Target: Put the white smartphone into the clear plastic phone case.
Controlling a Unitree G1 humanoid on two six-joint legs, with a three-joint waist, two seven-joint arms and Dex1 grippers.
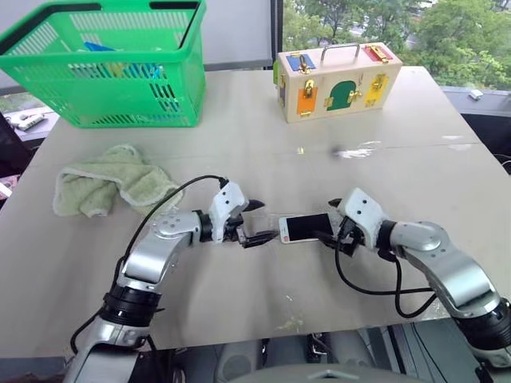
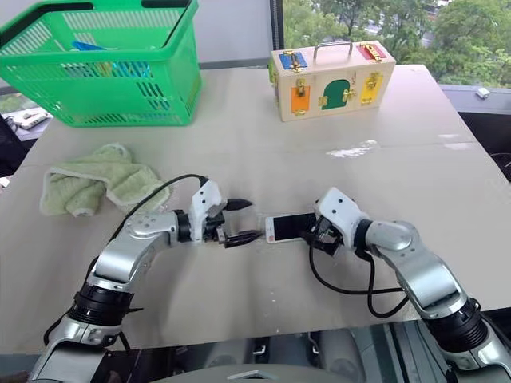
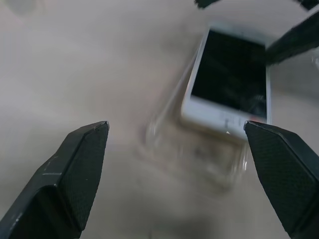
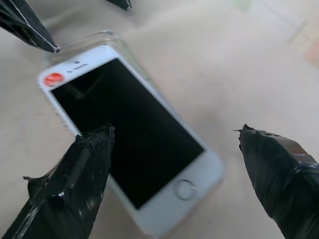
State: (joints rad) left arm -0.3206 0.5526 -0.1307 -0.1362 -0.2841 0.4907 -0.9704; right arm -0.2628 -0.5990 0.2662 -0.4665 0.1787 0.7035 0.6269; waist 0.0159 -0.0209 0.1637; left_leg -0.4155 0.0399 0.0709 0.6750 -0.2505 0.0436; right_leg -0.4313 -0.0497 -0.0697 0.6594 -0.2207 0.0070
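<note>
Right pincer (image 4: 174, 144) open over white smartphone (image 4: 129, 134), partly on clear case (image 3: 194, 159)

Pale grey-beige table (image 1: 239, 287), matte, faint glare patch far right. Lying on it: green plastic basket (image 1: 112, 68) at far left corner; wooden latch box (image 1: 337, 81) with metal handle at far centre-right; crumpled pale green towel (image 1: 108, 187) at left. Near centre, white smartphone (image 1: 306, 227), screen up, overlapping the clear plastic phone case (image 3: 194, 154).
</note>
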